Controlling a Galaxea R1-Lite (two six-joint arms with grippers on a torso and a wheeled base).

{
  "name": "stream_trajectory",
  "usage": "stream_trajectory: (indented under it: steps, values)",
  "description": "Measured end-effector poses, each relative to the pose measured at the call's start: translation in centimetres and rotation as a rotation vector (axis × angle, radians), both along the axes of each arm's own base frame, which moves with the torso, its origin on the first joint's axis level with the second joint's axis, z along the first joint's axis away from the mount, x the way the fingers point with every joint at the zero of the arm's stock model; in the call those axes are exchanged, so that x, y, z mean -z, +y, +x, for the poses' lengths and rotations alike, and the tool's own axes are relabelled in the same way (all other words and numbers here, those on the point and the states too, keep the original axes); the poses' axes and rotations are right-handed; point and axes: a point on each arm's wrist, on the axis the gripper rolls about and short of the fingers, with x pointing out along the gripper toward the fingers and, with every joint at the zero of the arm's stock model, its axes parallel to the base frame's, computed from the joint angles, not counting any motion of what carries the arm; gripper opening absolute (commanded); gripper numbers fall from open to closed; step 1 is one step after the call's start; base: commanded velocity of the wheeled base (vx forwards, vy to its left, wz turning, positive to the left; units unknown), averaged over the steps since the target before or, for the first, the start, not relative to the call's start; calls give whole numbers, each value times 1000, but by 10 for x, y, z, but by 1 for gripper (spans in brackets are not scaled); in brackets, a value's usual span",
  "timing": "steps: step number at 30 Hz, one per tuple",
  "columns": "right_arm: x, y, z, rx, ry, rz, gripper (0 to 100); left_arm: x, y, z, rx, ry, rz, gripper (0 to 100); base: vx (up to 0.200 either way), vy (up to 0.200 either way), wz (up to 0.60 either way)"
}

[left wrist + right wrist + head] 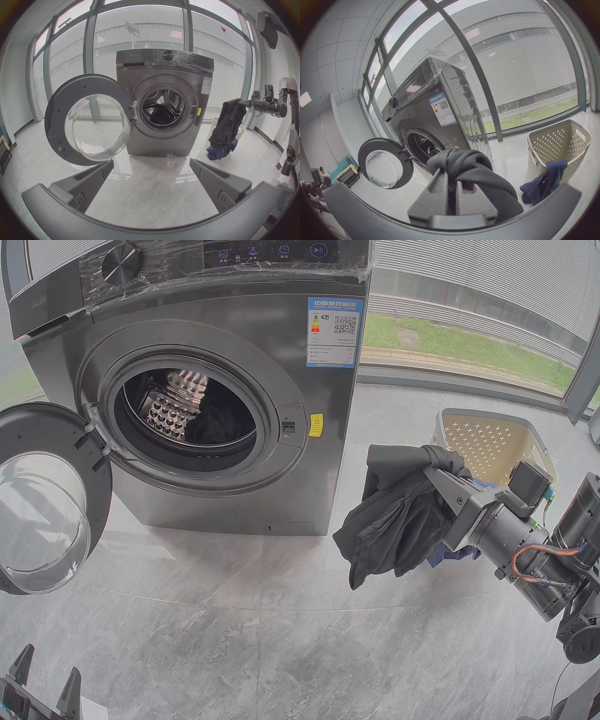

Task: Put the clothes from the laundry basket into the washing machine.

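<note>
The black cloth (387, 521) looks soft, light and floppy, held by its bunched top in the tight jaws of the right gripper (437, 476), with the washing machine (187, 409) at ten o'clock, while the left gripper (150, 162) has its jaws wide apart.

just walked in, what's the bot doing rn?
The right gripper is shut on a dark grey garment, holding it in the air between the laundry basket and the washing machine. The washer door is open, with dark clothing already in the drum. A navy garment hangs over the basket's rim. The left gripper is open, empty, low.
</note>
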Motion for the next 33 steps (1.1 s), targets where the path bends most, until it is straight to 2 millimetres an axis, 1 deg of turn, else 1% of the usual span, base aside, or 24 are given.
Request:
stream_trajectory:
  steps: [15, 24, 30, 33]
  values:
    - [2, 0, 0, -1, 6, -4, 0, 0, 0, 0, 1, 0, -4, 100, 0, 200, 0]
    - [3, 0, 0, -1, 9, -6, 0, 0, 0, 0, 0, 0, -4, 100, 0, 0, 0]
    - [3, 0, 0, 0, 10, -8, 0, 0, 0, 0, -2, 0, -4, 100, -200, 0, 0]
    - [3, 0, 0, 2, 10, -7, 0, 0, 0, 0, -2, 0, -4, 100, 0, 0, 0]
